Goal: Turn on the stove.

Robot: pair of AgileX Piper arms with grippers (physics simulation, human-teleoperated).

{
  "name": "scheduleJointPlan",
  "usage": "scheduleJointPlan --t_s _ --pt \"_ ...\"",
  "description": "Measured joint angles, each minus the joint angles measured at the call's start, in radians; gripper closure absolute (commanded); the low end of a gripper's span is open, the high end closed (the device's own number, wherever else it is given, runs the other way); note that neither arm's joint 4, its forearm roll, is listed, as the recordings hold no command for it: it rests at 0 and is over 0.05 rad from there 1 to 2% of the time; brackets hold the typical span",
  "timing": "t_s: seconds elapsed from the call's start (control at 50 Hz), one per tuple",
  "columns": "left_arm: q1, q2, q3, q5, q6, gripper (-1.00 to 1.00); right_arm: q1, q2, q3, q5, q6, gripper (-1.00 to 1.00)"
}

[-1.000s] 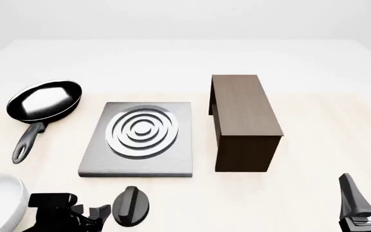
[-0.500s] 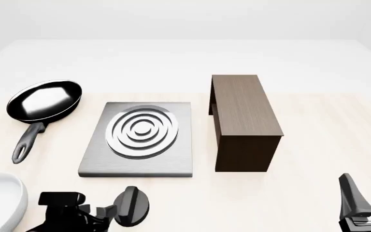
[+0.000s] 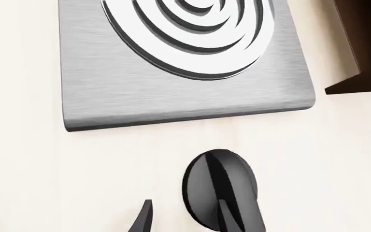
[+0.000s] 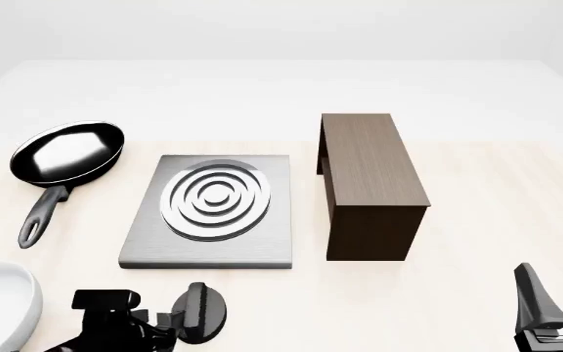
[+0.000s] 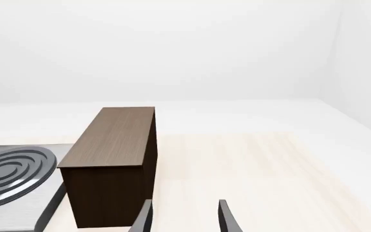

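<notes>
Stove plate (image 4: 208, 216), a flat square of grey brushed metal with a round burner of concentric rings, lies on the pale table (image 4: 477, 183) left of centre; its separate black oval knob (image 4: 199, 313) sits on the table just near of the plate's near edge. We see the left claw (image 4: 159, 323) low at the knob's left side, its jaws spread. In the left wrist view one finger overlaps the knob (image 3: 220, 189) and the other finger (image 3: 141, 218) stands apart to one side; whether either pad touches we cannot tell. We judge that the claw is held level with the knob so that the ridge can be pinched and twisted. The right claw (image 4: 556, 308) hangs wide and idle at the near right, well clear of the tall dark brown wooden box (image 4: 369, 180). A black frying pan (image 4: 67, 158) rests at far left, and a white rounded dish (image 4: 3, 308) at near left.
</notes>
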Motion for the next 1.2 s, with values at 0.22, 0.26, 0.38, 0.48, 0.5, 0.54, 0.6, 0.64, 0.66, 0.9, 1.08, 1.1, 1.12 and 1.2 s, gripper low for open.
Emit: scheduleJointPlan --t_s 0.22,0.26,0.38,0.48,0.5,0.54,0.6,0.64,0.66,0.9,1.08,1.1,1.12,1.2 --pt "-0.011 0.03 0.001 -0.037 0.01 -1.0 0.0 0.0 0.0 0.0 0.0 -1.0" --pt "-0.014 0.031 0.002 -0.04 0.011 -1.0 0.0 0.0 0.0 0.0 0.0 -1.0" --pt "-0.025 0.031 -0.001 -0.039 0.013 -1.0 0.0 0.0 0.0 0.0 0.0 -1.0" --pt "-0.035 0.026 -0.005 -0.028 0.002 -1.0 0.001 0.0 0.0 0.0 0.0 -1.0" --pt "-0.037 0.025 -0.005 -0.026 -0.001 -1.0 0.001 0.0 0.0 0.0 0.0 -1.0" --pt "-0.04 0.021 -0.006 -0.019 -0.006 -1.0 0.001 0.0 0.0 0.0 -0.001 -1.0" --pt "-0.044 0.015 -0.005 -0.012 -0.011 -1.0 0.001 0.0 0.0 0.0 -0.001 -1.0" --pt "-0.047 0.013 -0.004 -0.011 -0.013 -1.0 0.001 0.0 0.0 0.0 -0.001 -1.0" --pt "-0.048 0.012 -0.003 -0.011 -0.013 -1.0 0.001 0.0 0.0 0.0 -0.001 -1.0" --pt "-0.096 0.006 -0.001 -0.034 -0.133 -1.0 0.001 0.0 0.0 -0.001 -0.001 -1.0" --pt "-0.12 0.007 0.002 -0.052 -0.208 -1.0 0.002 0.0 0.0 -0.001 -0.001 -1.0" --pt "-0.12 0.006 0.001 -0.051 -0.212 -1.0 0.002 0.0 0.0 -0.001 -0.001 -1.0" --pt "-0.121 0.004 0.0 -0.05 -0.215 -1.0 0.002 0.0 0.0 -0.001 -0.001 -1.0" --pt "-0.122 -0.005 -0.003 -0.04 -0.223 -1.0 0.002 0.0 0.0 -0.001 -0.001 -1.0"
